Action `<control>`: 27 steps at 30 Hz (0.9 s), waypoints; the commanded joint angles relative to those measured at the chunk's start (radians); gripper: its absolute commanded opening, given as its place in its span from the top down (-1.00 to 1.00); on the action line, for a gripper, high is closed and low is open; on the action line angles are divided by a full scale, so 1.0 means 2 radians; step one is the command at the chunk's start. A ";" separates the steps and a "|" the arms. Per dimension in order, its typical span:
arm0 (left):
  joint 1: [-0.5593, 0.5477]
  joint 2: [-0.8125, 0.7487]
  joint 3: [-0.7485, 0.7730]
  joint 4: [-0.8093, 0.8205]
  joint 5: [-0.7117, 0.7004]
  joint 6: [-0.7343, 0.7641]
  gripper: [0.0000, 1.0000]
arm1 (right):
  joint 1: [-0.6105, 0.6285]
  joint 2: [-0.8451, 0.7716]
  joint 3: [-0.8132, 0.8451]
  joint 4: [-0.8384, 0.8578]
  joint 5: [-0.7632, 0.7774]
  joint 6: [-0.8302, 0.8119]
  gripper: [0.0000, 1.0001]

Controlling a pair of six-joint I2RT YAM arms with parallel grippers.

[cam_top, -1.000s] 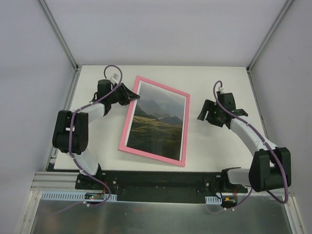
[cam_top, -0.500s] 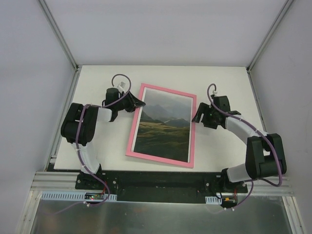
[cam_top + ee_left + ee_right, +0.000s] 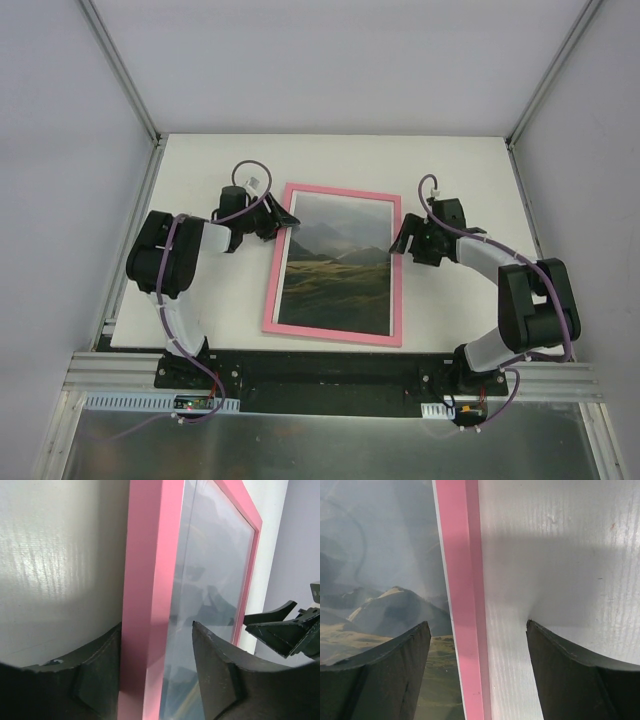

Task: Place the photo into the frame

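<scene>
Top external: frame (image 3: 330,335) flat on table (image 3: 350,160), photo (image 3: 338,265) inside frame.
My left pincer (image 3: 288,218): jaws apart, astride frame's left rail.
My right pincer (image 3: 398,242): jaws wide apart, astride frame's right rail.

Open white table (image 3: 200,170) along the top and down both outer margins of the overhead view, blocked mid-picture by the flat pink frame (image 3: 330,334), left gripper (image 3: 284,219) astride its upper left edge, right gripper (image 3: 402,240) astride its upper right edge.
</scene>
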 commanded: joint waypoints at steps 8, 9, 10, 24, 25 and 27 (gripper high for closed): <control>-0.002 -0.054 0.010 -0.115 -0.057 0.083 -0.17 | 0.003 0.012 -0.001 0.019 -0.005 0.001 -0.58; -0.002 -0.059 0.013 -0.128 -0.066 0.091 -0.17 | 0.003 0.011 -0.001 0.019 -0.005 0.000 -0.58; -0.002 -0.065 0.017 -0.144 -0.075 0.100 -0.17 | 0.003 0.012 -0.001 0.019 -0.004 -0.001 -0.58; -0.003 -0.155 0.021 -0.285 -0.210 0.110 -0.08 | 0.004 -0.012 0.002 -0.007 0.013 -0.008 -0.58; -0.005 -0.167 0.015 -0.292 -0.224 0.103 -0.02 | 0.005 -0.019 0.002 -0.011 0.017 -0.009 -0.58; -0.006 -0.190 0.001 -0.299 -0.236 0.090 0.10 | 0.006 -0.029 -0.001 -0.020 0.025 -0.011 -0.59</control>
